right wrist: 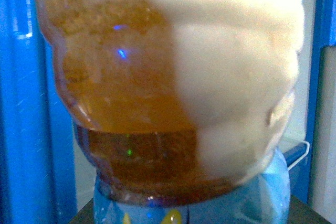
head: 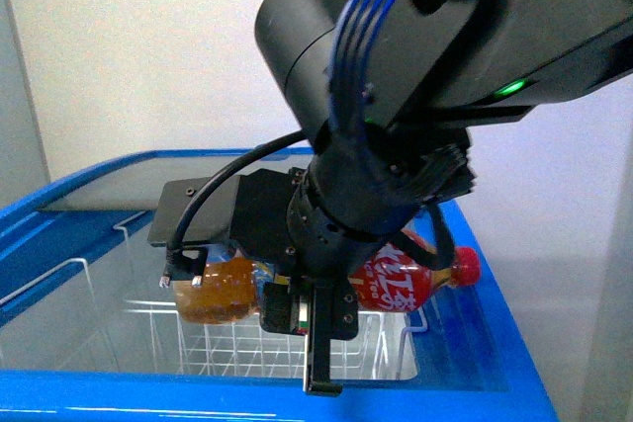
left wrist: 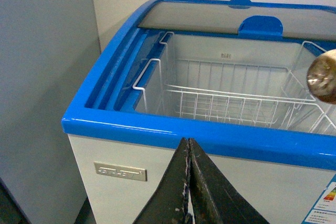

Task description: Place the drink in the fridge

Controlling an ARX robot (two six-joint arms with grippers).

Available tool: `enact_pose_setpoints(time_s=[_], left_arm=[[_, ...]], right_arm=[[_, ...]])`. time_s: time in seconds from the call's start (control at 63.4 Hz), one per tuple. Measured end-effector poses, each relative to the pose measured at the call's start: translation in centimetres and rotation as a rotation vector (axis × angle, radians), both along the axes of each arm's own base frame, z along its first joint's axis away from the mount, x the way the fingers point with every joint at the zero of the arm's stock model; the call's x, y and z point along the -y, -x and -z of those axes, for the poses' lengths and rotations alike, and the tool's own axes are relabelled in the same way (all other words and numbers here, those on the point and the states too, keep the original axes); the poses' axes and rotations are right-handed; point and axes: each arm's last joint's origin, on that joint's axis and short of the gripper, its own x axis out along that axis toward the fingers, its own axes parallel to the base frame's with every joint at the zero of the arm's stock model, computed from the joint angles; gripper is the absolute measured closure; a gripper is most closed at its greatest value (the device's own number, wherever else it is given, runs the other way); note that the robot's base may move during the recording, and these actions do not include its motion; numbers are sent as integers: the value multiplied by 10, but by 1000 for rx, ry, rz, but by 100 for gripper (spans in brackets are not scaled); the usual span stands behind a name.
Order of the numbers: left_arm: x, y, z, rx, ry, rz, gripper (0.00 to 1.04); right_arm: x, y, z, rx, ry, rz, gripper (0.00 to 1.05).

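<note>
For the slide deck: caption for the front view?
Right gripper holds the drink sideways above the wire basket in the open fridge.

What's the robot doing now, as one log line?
right gripper: shut on clear plastic amber drink bottle; bottle: sideways above open blue-rimmed white fridge; left gripper: shut

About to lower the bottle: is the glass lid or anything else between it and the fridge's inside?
Nothing visible does. The glass lid is slid back; the bottle hangs over the open fridge, a wire basket below.
</note>
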Motion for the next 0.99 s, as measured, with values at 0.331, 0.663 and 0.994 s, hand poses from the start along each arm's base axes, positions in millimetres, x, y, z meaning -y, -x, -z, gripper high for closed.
enact_pose_setpoints(time_s=[0.331,0.663,0.994], left_arm=[[0,7,7,15,0,-2,102],[0,13,7,19,-1,-2,102],[0,24,12,-15,-2,-2,102]], right_arm=[[-32,-48,23,-16,-42,31,65],[-51,-78,46,-22,-84,73,65],[-63,-94,82,-2,-104,104,65]])
